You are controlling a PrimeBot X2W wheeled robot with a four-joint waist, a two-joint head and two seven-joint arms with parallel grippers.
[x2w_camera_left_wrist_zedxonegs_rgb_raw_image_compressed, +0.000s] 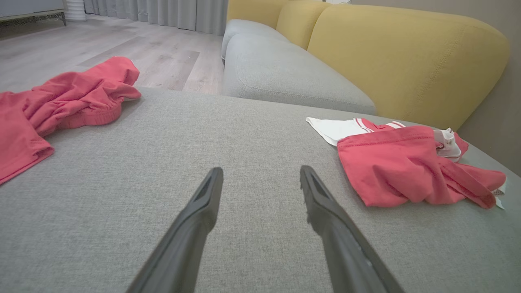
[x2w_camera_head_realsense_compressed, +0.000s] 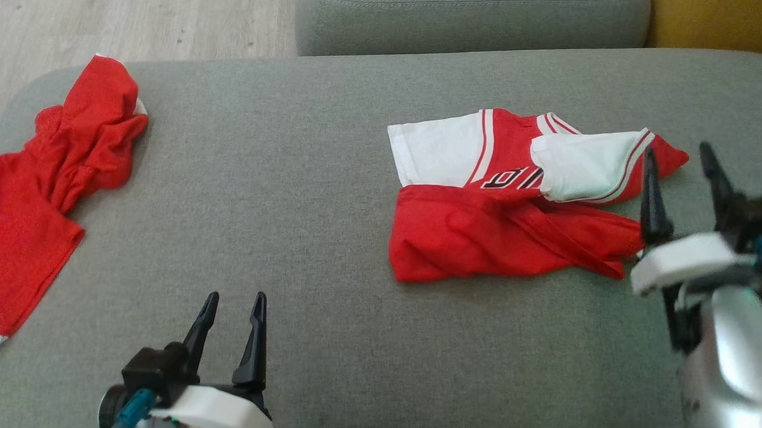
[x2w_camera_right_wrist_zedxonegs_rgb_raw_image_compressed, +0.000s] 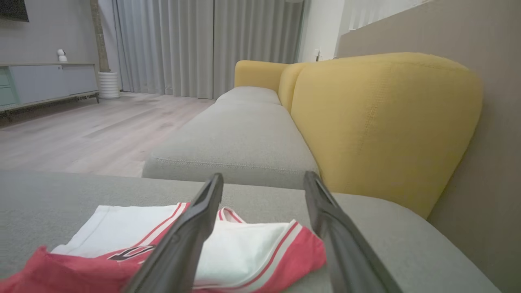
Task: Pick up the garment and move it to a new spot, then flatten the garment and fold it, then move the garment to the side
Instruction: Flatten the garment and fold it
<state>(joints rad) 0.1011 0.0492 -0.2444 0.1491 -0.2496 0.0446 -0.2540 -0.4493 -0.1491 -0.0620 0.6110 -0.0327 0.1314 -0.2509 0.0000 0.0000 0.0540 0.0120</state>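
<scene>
On the grey seat (x2w_camera_head_realsense_compressed: 261, 170), at about 3 o'clock from its middle in the head view, lies the jersey (x2w_camera_head_realsense_compressed: 502, 238). It is folded into a rough block. Its white sleeves and a strip of black lettering sit along the far edge, and bunched red cloth fills the near half. A loose red fold trails off toward 4 o'clock.

At 9 o'clock, well apart from the jersey, a crumpled red cloth (x2w_camera_head_realsense_compressed: 40, 212) drapes over the seat's left edge. A white band shows at its near corner. It may be shorts or a top; the heap is too rumpled to tell.

The left fingers (x2w_camera_head_realsense_compressed: 254, 343) stand at 7 o'clock, spread wide and holding nothing, with bare seat between them. In the left wrist view these fingers (x2w_camera_left_wrist_zedxonegs_rgb_raw_image_compressed: 195, 228) point over the seat (x2w_camera_left_wrist_zedxonegs_rgb_raw_image_compressed: 244, 134), with the red cloth (x2w_camera_left_wrist_zedxonegs_rgb_raw_image_compressed: 73, 97) at 10 o'clock and the jersey (x2w_camera_left_wrist_zedxonegs_rgb_raw_image_compressed: 386, 167) at 3 o'clock.

The right fingers (x2w_camera_head_realsense_compressed: 652, 200) are at 3 o'clock, just beside the jersey's right end. They too are parted and empty. One finger crosses the jersey's edge, but it is held above the cloth, not touching it. In the right wrist view these fingers (x2w_camera_right_wrist_zedxonegs_rgb_raw_image_compressed: 191, 228) rise over the jersey (x2w_camera_right_wrist_zedxonegs_rgb_raw_image_compressed: 252, 252), which lies at 7 o'clock.

A yellow backrest (x2w_camera_right_wrist_zedxonegs_rgb_raw_image_compressed: 378, 122) stands at 2 o'clock, and a pale wood floor (x2w_camera_head_realsense_compressed: 107, 9) shows at 11 o'clock in the head view.
</scene>
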